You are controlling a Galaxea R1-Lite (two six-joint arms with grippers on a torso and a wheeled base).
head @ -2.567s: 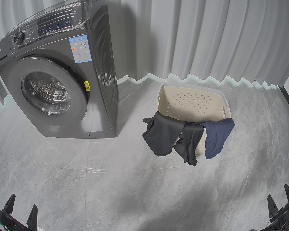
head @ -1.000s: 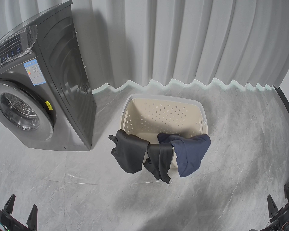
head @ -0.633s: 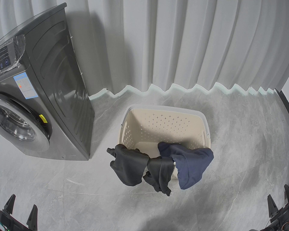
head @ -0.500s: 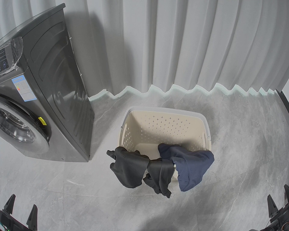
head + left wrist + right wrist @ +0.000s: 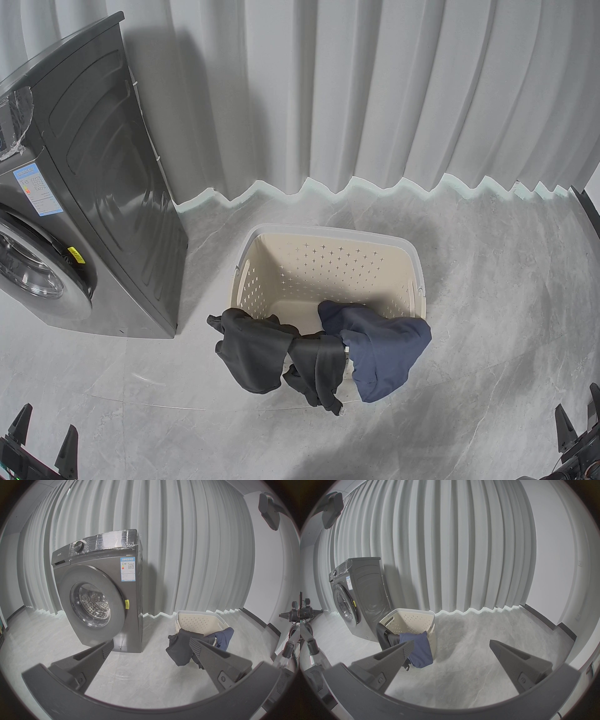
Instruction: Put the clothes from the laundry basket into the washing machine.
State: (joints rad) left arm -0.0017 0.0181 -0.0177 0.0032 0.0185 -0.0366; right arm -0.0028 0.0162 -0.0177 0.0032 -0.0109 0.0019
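Observation:
A cream laundry basket [image 5: 412, 262] [image 5: 201, 617] [image 5: 406, 617] stands on the grey floor ahead of me. Over its near rim hang a dark grey garment [image 5: 250, 350] [image 5: 178, 645] and a navy garment [image 5: 381, 356] [image 5: 420, 650]. The grey washing machine [image 5: 81, 206] [image 5: 103, 595] [image 5: 362, 589] is at the left with its round door shut. My left gripper [image 5: 42, 434] [image 5: 150, 652] sits low at the near left, open and empty. At the near right my right gripper [image 5: 580, 415] [image 5: 450, 652] is also open and empty. Both are well short of the basket.
White pleated curtains [image 5: 375, 94] run along the back wall behind the basket and the machine. Open floor [image 5: 187, 431] lies between me and the basket. A dark skirting edge [image 5: 587, 206] shows at the far right.
The head view has swung right and moved closer: the basket now sits central and nearer, the machine has slid to the left edge. The grippers keep their places.

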